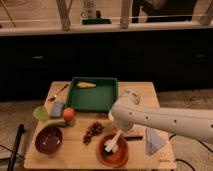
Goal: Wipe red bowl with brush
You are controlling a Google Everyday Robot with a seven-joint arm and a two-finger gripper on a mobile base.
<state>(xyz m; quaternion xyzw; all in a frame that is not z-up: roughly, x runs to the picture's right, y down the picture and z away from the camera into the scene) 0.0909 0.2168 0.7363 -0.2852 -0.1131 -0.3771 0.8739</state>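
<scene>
At the near edge of the surface [75, 156] the claw [119, 134] grips the brush [113, 144] by its white handle, bristles down inside the red bowl [102, 156], so I'd press lightly and sweep small circles, lest the bowl slide

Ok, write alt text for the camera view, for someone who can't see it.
The robot's gripper hangs over the red bowl near the wooden table's front edge, the white-handled brush reaching down into it. A maroon bowl sits to the left, a green tray behind.
</scene>
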